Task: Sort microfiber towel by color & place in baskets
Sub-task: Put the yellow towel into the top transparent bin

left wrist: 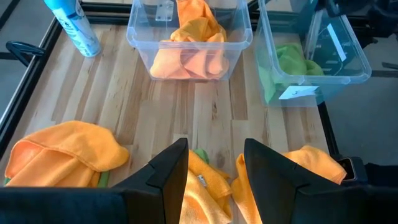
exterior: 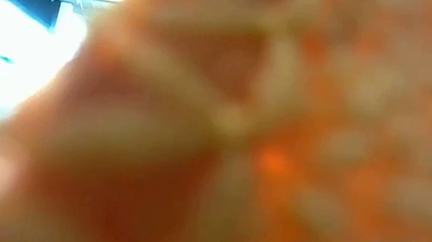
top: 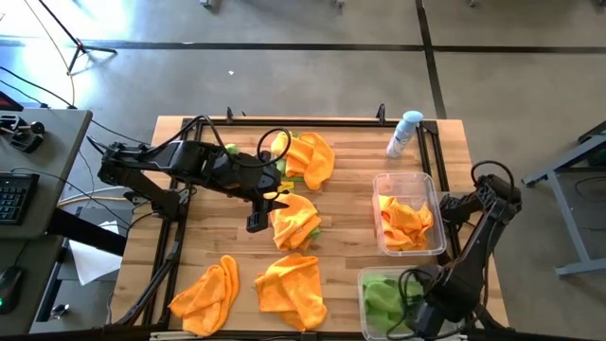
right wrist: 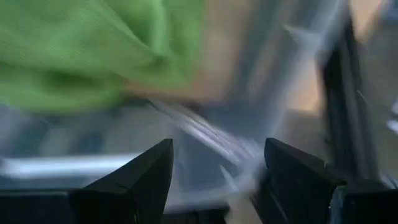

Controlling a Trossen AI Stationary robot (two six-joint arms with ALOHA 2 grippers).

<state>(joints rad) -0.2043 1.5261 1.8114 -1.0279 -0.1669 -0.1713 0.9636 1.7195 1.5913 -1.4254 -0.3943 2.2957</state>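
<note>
One orange towel (left wrist: 205,186) just under the left claw (left wrist: 214,171), fingers spread and empty, right claw (right wrist: 217,180) likewise, over green-towel basket (top: 379,284)

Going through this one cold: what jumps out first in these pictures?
Bright orange microfiber cloths lie scattered over the wooden table, and the left hand hangs open over the middle pile, orange with lime green peeking out. On the table's right side stand two clear plastic tubs, one holding orange cloths, the other lime green cloth, with the right hand open at the green tub. A white-and-blue spray bottle stands at the far edge.
</note>
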